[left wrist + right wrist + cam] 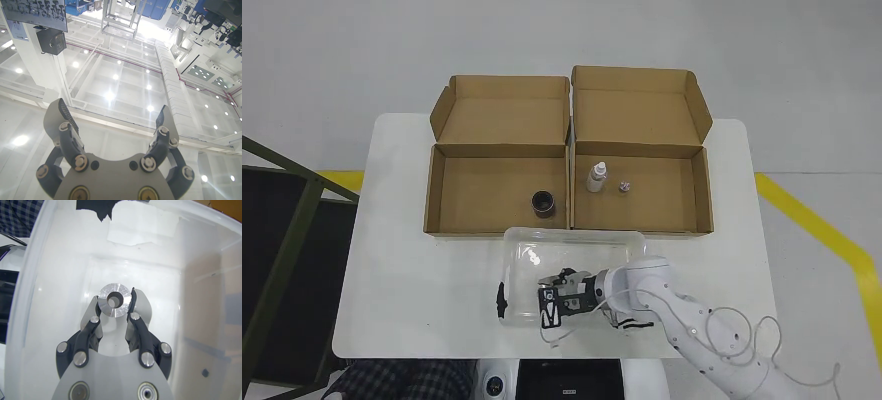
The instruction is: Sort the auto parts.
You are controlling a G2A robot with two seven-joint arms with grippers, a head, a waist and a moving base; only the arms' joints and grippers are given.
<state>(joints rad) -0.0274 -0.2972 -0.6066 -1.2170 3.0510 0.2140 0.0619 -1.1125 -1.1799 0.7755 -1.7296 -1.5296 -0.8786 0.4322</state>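
Observation:
My right gripper (114, 303) is inside the clear plastic bin (532, 240), shut on a silver metal ring (114, 302) with a round hole through its middle. From above, the same gripper (554, 297) sits in the bin's front part. A dark cylindrical part (543, 203) lies in the left cardboard box (447, 190). A small white bottle (597, 177) and a tiny knobbly part (624, 185) lie in the right cardboard box (697, 190). My left gripper (113, 113) points up at the ceiling, open, with nothing between its fingers.
Both boxes stand side by side at the table's back with lids folded away. A small black piece (501, 297) sits at the bin's left outer wall. A dark frame (282, 200) stands off the table's left edge.

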